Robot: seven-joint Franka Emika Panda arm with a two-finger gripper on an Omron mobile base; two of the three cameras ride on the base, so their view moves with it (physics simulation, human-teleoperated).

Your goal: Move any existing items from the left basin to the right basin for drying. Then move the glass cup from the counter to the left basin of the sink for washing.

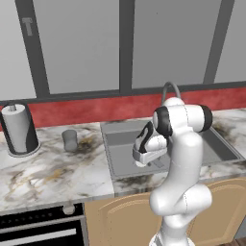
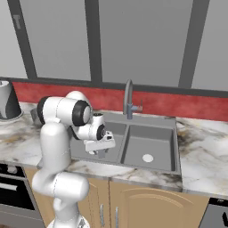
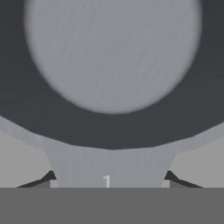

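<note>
The measuring cup sits very close in the hand view, its round grey bottom ringed by a dark rim. Its short handle (image 3: 109,159) runs down between my gripper's (image 3: 109,179) two dark fingertips (image 3: 47,177), which press against its sides. In the base views the gripper (image 1: 144,161) (image 2: 101,152) reaches down into the left basin (image 1: 120,144) (image 2: 116,129) of the sink, and the hand hides the measuring cup. The right basin (image 2: 149,142) (image 1: 218,146) holds nothing but its white drain (image 2: 148,157). The glass cup (image 1: 69,140) stands upright on the counter (image 1: 48,168), left of the sink.
A paper towel roll (image 1: 18,129) (image 2: 6,100) stands at the counter's far left. The curved faucet (image 2: 128,100) (image 1: 170,89) rises behind the sink's divider. A dark oven front (image 1: 38,228) lies under the counter's left part, beside tan cabinet doors (image 2: 147,205).
</note>
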